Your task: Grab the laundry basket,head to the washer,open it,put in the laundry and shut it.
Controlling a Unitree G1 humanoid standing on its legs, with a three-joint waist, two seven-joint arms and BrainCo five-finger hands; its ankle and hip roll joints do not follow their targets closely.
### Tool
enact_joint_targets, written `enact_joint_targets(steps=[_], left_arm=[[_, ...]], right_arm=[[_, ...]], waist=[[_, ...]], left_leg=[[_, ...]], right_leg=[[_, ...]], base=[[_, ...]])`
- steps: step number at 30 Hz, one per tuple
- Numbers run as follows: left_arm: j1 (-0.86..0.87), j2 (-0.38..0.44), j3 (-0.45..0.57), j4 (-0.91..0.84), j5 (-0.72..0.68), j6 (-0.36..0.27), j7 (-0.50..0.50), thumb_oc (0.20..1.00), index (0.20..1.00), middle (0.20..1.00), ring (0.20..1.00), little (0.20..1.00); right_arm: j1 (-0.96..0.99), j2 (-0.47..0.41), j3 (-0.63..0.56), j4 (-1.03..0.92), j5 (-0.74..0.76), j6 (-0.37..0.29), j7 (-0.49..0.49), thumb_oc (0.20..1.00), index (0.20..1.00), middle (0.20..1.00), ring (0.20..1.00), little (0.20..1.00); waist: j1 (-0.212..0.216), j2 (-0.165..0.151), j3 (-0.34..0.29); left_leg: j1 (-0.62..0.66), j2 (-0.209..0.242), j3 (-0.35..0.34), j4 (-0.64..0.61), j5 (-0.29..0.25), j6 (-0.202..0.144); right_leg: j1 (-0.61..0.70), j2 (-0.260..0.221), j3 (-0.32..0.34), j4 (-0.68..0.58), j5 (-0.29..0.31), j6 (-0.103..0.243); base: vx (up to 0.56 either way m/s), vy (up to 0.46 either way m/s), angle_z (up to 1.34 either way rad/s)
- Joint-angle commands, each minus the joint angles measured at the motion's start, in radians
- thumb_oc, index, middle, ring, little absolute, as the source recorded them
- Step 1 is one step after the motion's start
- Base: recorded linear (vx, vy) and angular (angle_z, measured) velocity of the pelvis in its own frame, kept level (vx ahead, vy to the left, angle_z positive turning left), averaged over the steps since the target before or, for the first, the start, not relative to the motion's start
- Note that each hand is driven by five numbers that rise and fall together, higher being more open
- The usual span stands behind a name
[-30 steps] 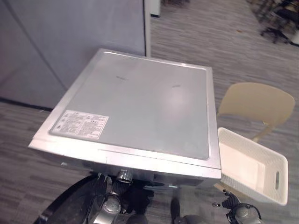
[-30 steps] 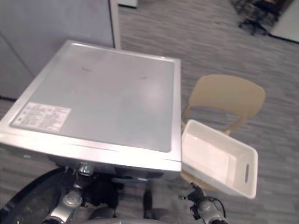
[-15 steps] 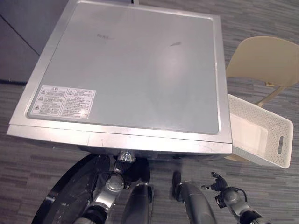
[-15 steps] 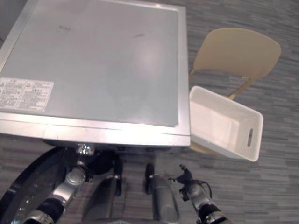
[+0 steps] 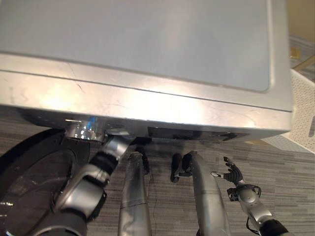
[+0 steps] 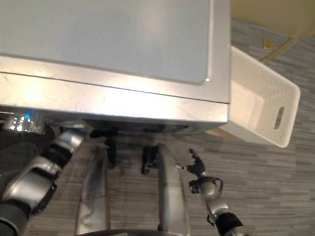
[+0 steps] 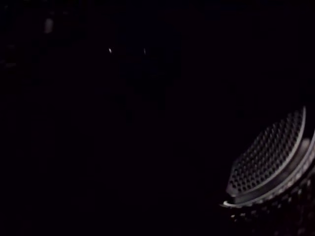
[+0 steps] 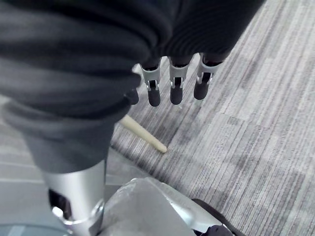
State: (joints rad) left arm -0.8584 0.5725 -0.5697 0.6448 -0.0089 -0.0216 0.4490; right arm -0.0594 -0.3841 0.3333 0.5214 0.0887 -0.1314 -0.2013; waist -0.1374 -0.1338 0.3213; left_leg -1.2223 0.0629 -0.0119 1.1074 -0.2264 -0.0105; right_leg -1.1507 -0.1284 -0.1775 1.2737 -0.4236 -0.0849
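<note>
Nearest, low over the grey striped carpet floor [image 5: 290, 172], the right robot hand [image 5: 233, 174] hangs free in front of the washer [image 5: 147, 49], its fingers [image 8: 175, 87] loosely straight, hanging side by side and holding nothing. Past those fingers, in the right wrist view, the foot of a pale wooden chair leg [image 8: 143, 133] rests on the carpet.

At the lower left, the washer door [image 5: 29, 182] stands swung open, a round dark pane in a dark rim. The left arm reaches up past the door's edge and in under the washer's front lip beside the shiny control knob [image 5: 81, 130]. The left robot hand itself is hidden inside the opening, so I cannot tell whether it is spread or closed. The left wrist view is almost all dark; a curved piece of perforated metal, the drum wall [image 7: 268, 157], shows at one side.

The washer's flat silver top takes up the upper part of both eye views, its front edge bright with reflected light.

Farther off, past the washer's right side, the white laundry basket [image 6: 261, 105] sits tilted on a tan chair [image 6: 275, 19], just beside the washer's right wall. Its perforated sides and slot handle face outward. What lies inside it cannot be made out. Neither robot hand touches the basket.
</note>
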Motion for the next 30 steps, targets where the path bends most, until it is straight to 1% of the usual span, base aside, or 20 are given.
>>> enact_joint_targets(steps=[1, 4, 5, 7, 8, 9, 10, 11, 12, 13, 14, 16, 18, 19, 21, 22, 23, 27, 30], left_arm=[[-0.217, 0.072, -0.084, 0.059, 0.209, -0.020, 0.103, 0.200, 0.200, 0.200, 0.200, 0.200], [-0.427, 0.191, -0.263, 0.103, 0.424, 0.048, 0.179, 0.200, 0.200, 0.200, 0.200, 0.200], [-0.516, 0.229, -0.366, 0.123, 0.540, 0.096, 0.203, 0.200, 0.200, 0.200, 0.200, 0.200], [-0.606, 0.254, -0.466, 0.165, 0.632, 0.135, 0.216, 0.200, 0.200, 0.200, 0.200, 0.200], [-0.636, 0.235, -0.500, 0.196, 0.645, 0.148, 0.195, 0.200, 0.200, 0.200, 0.200, 0.200], [-0.642, 0.233, -0.504, 0.200, 0.645, 0.148, 0.195, 0.200, 0.200, 0.200, 0.200, 0.200], [-0.660, 0.245, -0.512, 0.217, 0.660, 0.159, 0.205, 0.401, 0.401, 0.401, 0.401, 0.401], [-0.657, 0.244, -0.520, 0.250, 0.661, 0.167, 0.180, 1.000, 1.000, 1.000, 1.000, 1.000], [-0.644, 0.236, -0.508, 0.273, 0.652, 0.166, 0.156, 1.000, 1.000, 1.000, 1.000, 1.000], [-0.634, 0.223, -0.493, 0.287, 0.644, 0.155, 0.137, 1.000, 1.000, 1.000, 1.000, 1.000], [-0.601, 0.206, -0.461, 0.308, 0.617, 0.139, 0.093, 1.000, 1.000, 1.000, 1.000, 1.000], [-0.526, 0.156, -0.382, 0.337, 0.533, 0.099, 0.012, 1.000, 1.000, 1.000, 1.000, 1.000], [-0.459, 0.127, -0.324, 0.379, 0.468, 0.074, -0.072, 1.000, 1.000, 1.000, 1.000, 1.000], [-0.435, 0.119, -0.293, 0.379, 0.421, 0.063, -0.097, 1.000, 1.000, 1.000, 1.000, 1.000], [-0.375, 0.098, -0.232, 0.377, 0.350, 0.051, -0.104, 1.000, 1.000, 1.000, 1.000, 1.000], [-0.302, 0.090, -0.179, 0.354, 0.303, 0.050, -0.099, 1.000, 1.000, 1.000, 1.000, 1.000], [-0.299, 0.091, -0.177, 0.353, 0.303, 0.051, -0.099, 1.000, 1.000, 1.000, 1.000, 1.000], [-0.211, 0.090, -0.090, 0.302, 0.242, 0.060, -0.077, 1.000, 1.000, 1.000, 1.000, 1.000], [-0.154, 0.086, -0.065, 0.255, 0.255, 0.071, -0.082, 1.000, 1.000, 1.000, 1.000, 1.000]], right_arm=[[0.069, -0.043, 0.021, -0.056, 0.024, -0.071, 0.013, 1.000, 1.000, 1.000, 1.000, 1.000], [0.096, -0.093, 0.029, -0.134, 0.037, -0.116, 0.022, 1.000, 1.000, 1.000, 1.000, 1.000], [0.113, -0.113, 0.033, -0.166, 0.049, -0.143, 0.026, 1.000, 1.000, 1.000, 1.000, 1.000], [0.125, -0.136, 0.040, -0.184, 0.061, -0.170, 0.021, 1.000, 1.000, 1.000, 1.000, 1.000], [0.093, -0.159, 0.041, -0.202, 0.066, -0.156, 0.006, 1.000, 1.000, 1.000, 1.000, 1.000], [0.091, -0.158, 0.039, -0.204, 0.067, -0.152, 0.006, 1.000, 1.000, 1.000, 1.000, 1.000], [0.103, -0.163, 0.025, -0.251, 0.082, -0.171, 0.011, 1.000, 1.000, 1.000, 1.000, 1.000], [0.096, -0.183, 0.015, -0.289, 0.092, -0.162, 0.009, 1.000, 1.000, 1.000, 1.000, 1.000], [0.099, -0.187, 0.008, -0.319, 0.103, -0.168, 0.015, 1.000, 1.000, 1.000, 1.000, 1.000], [0.098, -0.196, 0.001, -0.334, 0.107, -0.158, 0.014, 1.000, 1.000, 1.000, 1.000, 1.000], [0.102, -0.203, -0.014, -0.364, 0.113, -0.149, 0.024, 1.000, 1.000, 1.000, 1.000, 1.000], [0.095, -0.207, -0.028, -0.370, 0.113, -0.123, 0.031, 1.000, 1.000, 1.000, 1.000, 1.000], [0.101, -0.238, -0.057, -0.399, 0.121, -0.094, 0.061, 1.000, 1.000, 1.000, 1.000, 1.000], [0.108, -0.253, -0.072, -0.418, 0.123, -0.087, 0.073, 1.000, 1.000, 1.000, 1.000, 1.000], [0.125, -0.263, -0.077, -0.431, 0.130, -0.081, 0.094, 1.000, 1.000, 1.000, 1.000, 1.000], [0.134, -0.262, -0.072, -0.430, 0.127, -0.066, 0.107, 1.000, 1.000, 1.000, 1.000, 1.000], [0.134, -0.263, -0.071, -0.430, 0.127, -0.066, 0.107, 1.000, 1.000, 1.000, 1.000, 1.000], [0.115, -0.244, -0.071, -0.430, 0.120, -0.048, 0.093, 1.000, 1.000, 1.000, 1.000, 1.000], [0.070, -0.241, -0.076, -0.422, 0.109, -0.027, 0.072, 1.000, 1.000, 1.000, 1.000, 1.000]], waist=[[-0.042, 0.043, -0.075], [-0.064, 0.067, -0.075], [-0.071, 0.081, -0.071], [-0.077, 0.095, -0.060], [-0.074, 0.099, -0.060], [-0.073, 0.099, -0.059], [-0.072, 0.101, -0.054], [-0.070, 0.101, -0.050], [-0.070, 0.098, -0.043], [-0.066, 0.097, -0.041], [-0.063, 0.096, -0.040], [-0.057, 0.086, -0.037], [-0.052, 0.081, -0.044], [-0.049, 0.079, -0.049], [-0.039, 0.074, -0.058], [-0.023, 0.069, -0.067], [-0.024, 0.069, -0.067], [-0.007, 0.070, -0.078], [0.006, 0.071, -0.081]], left_leg=[[-0.010, 0.023, -0.026, 0.030, -0.124, 0.017], [-0.080, 0.022, -0.030, 0.068, -0.126, 0.016], [-0.125, 0.023, -0.034, 0.091, -0.126, 0.017], [-0.174, 0.026, -0.042, 0.121, -0.125, 0.016], [-0.193, 0.022, -0.047, 0.130, -0.123, 0.015], [-0.197, 0.022, -0.048, 0.133, -0.123, 0.014], [-0.211, 0.022, -0.052, 0.141, -0.122, 0.013], [-0.225, 0.022, -0.057, 0.157, -0.121, 0.014], [-0.232, 0.024, -0.060, 0.162, -0.118, 0.013], [-0.238, 0.024, -0.063, 0.171, -0.117, 0.013], [-0.244, 0.027, -0.067, 0.179, -0.117, 0.014], [-0.243, 0.026, -0.070, 0.185, -0.113, 0.015], [-0.233, 0.027, -0.069, 0.179, -0.111, 0.015], [-0.228, 0.026, -0.070, 0.175, -0.109, 0.015], [-0.215, 0.024, -0.072, 0.159, -0.104, 0.011], [-0.200, 0.025, -0.075, 0.128, -0.092, 0.003], [-0.198, 0.025, -0.075, 0.126, -0.091, 0.003], [-0.179, 0.018, -0.072, 0.070, -0.072, -0.004], [-0.170, 0.013, -0.068, 0.036, -0.060, -0.007]], right_leg=[[-0.009, 0.020, 0.111, -0.096, -0.028, 0.044], [-0.076, 0.029, 0.122, -0.052, -0.026, 0.047], [-0.113, 0.035, 0.126, -0.036, -0.023, 0.049], [-0.154, 0.040, 0.130, -0.016, -0.013, 0.054], [-0.169, 0.042, 0.131, -0.006, -0.010, 0.054], [-0.172, 0.042, 0.130, -0.005, -0.011, 0.054], [-0.183, 0.042, 0.129, 0.003, -0.009, 0.056], [-0.194, 0.041, 0.125, 0.014, -0.006, 0.056], [-0.198, 0.044, 0.123, 0.017, -0.004, 0.058], [-0.204, 0.045, 0.119, 0.025, -0.001, 0.060], [-0.207, 0.046, 0.115, 0.030, -0.001, 0.060], [-0.204, 0.047, 0.110, 0.032, 0.002, 0.060], [-0.198, 0.051, 0.106, 0.027, 0.001, 0.057], [-0.195, 0.050, 0.105, 0.024, 0.002, 0.057], [-0.184, 0.047, 0.100, 0.008, 0.004, 0.055], [-0.169, 0.043, 0.092, -0.018, 0.008, 0.053], [-0.167, 0.043, 0.092, -0.020, 0.009, 0.052], [-0.146, 0.041, 0.083, -0.068, 0.020, 0.051], [-0.140, 0.043, 0.082, -0.093, 0.027, 0.052]], base=[[-0.01, 0.024, -0.08], [-0.03, 0.039, -0.09], [-0.05, 0.043, -0.06], [-0.05, 0.035, -0.04], [0.00, 0.000, 0.00], [-0.02, -0.005, 0.09], [-0.03, -0.019, 0.08], [-0.05, -0.023, 0.01], [-0.05, -0.024, -0.05], [-0.04, -0.014, -0.14], [-0.03, -0.021, -0.14], [-0.04, -0.015, -0.11], [-0.02, -0.006, -0.05], [0.00, 0.000, 0.00], [-0.02, -0.019, 0.02], [-0.03, -0.031, 0.06], [-0.03, -0.033, 0.06], [-0.03, -0.015, 0.08], [-0.03, -0.012, 0.12]])
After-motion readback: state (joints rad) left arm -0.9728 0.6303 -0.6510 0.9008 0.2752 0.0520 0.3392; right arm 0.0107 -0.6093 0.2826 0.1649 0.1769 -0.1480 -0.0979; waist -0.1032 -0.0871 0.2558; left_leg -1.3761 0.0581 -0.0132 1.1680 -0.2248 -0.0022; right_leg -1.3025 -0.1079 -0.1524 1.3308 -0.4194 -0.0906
